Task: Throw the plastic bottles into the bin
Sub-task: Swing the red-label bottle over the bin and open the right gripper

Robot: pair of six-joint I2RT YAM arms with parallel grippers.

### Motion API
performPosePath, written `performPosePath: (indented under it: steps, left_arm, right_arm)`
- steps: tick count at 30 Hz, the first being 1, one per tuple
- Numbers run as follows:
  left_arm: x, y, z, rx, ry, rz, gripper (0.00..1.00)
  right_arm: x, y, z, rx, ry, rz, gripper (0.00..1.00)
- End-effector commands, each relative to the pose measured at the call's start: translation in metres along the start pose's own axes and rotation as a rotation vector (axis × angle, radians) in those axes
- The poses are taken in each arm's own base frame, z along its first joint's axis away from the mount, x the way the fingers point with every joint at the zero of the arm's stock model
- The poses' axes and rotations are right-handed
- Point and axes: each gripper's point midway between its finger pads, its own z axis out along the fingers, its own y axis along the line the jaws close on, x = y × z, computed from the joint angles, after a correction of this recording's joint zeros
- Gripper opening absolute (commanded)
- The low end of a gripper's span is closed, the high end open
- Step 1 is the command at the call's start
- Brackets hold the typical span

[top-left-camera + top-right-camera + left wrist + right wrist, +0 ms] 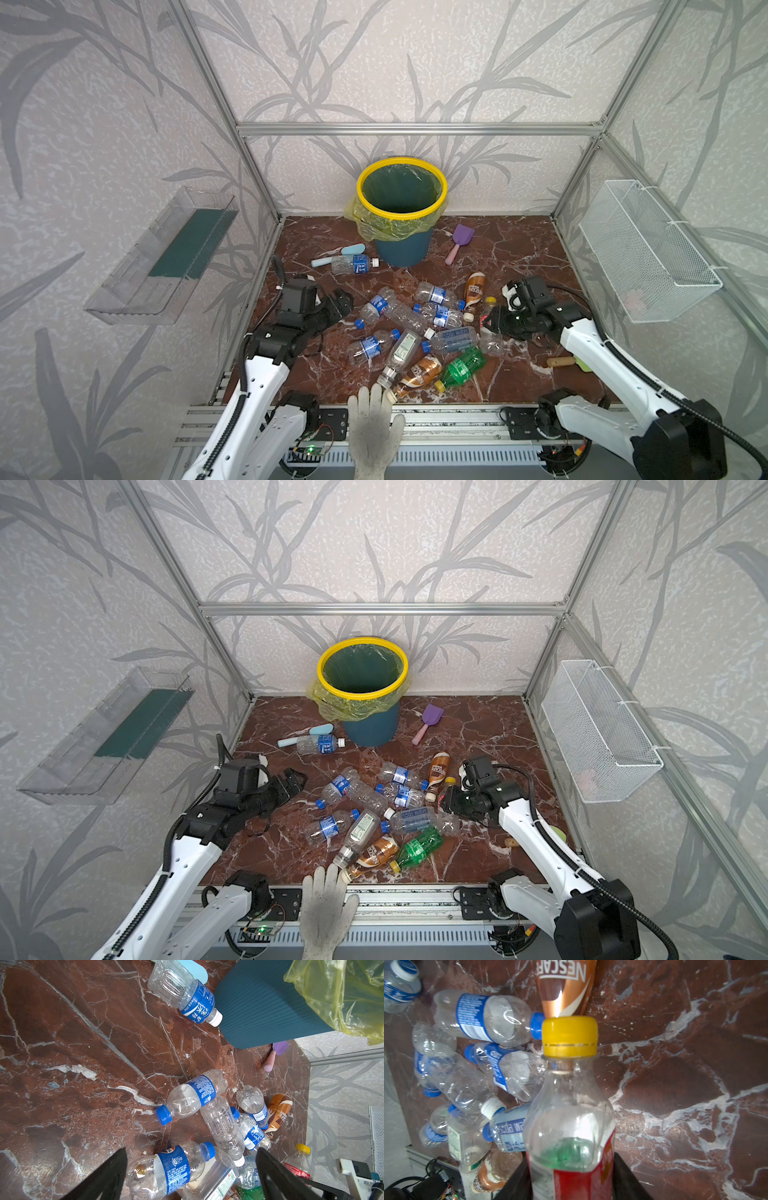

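The left claw (343, 301) is held wide apart beside the heap of small, mostly clear, blue-labelled plastic bottles (399, 311) strewn on the red-brown marble table (519, 257), before the round teal, yellow-rimmed bin (403, 251). At the heap's right edge, the right claw (489, 321) is clamped on a clear, yellow-capped, red-labelled bottle (569, 1115).

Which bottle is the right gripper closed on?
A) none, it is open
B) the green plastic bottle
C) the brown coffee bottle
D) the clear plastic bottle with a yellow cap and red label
D: in the right wrist view the right gripper has its jaws pressed against both sides of the clear plastic bottle with a yellow cap and red label.
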Motion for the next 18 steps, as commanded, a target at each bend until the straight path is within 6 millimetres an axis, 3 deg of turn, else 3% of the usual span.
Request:
performPosePath:
  steps: [1,5,6,7,9,11,13,15,18]
  left_arm:
    - [0.0,0.002,-0.002,0.001,-0.008,-0.007,0.96]
    - [-0.007,-0.006,-0.008,0.014,-0.026,0.0,0.96]
    - [-0.009,-0.009,-0.009,0.019,-0.027,0.002,0.96]
    - [-0.01,-0.011,-0.011,0.022,-0.028,0.003,0.96]
    - [-0.014,-0.017,-0.017,0.036,-0.035,0.005,0.96]
    - [-0.019,-0.022,-0.023,0.046,-0.054,0.005,0.96]
    - [-0.022,-0.024,-0.029,0.05,-0.073,0.013,0.96]
    - [-0.025,-0.024,-0.035,0.046,-0.088,0.021,0.96]
    - [-0.025,-0.022,-0.038,0.038,-0.09,0.032,0.96]
  right_arm:
    - [-0.05,0.061,-0.037,-0.174,-0.185,-0.066,0.53]
    - [-0.154,0.164,-0.115,-0.307,-0.43,-0.199,0.53]
    - [-0.186,0.201,-0.149,-0.349,-0.516,-0.245,0.54]
    - [-0.208,0.228,-0.169,-0.381,-0.576,-0.27,0.56]
    - [-0.252,0.272,-0.187,-0.429,-0.624,-0.283,0.65]
    - [-0.278,0.289,-0.173,-0.419,-0.586,-0.27,0.76]
    - [-0.288,0.289,-0.162,-0.405,-0.563,-0.229,0.84]
    - [-0.287,0.286,-0.168,-0.421,-0.563,-0.206,0.99]
    - [-0.273,0.277,-0.185,-0.373,-0.568,-0.243,0.99]
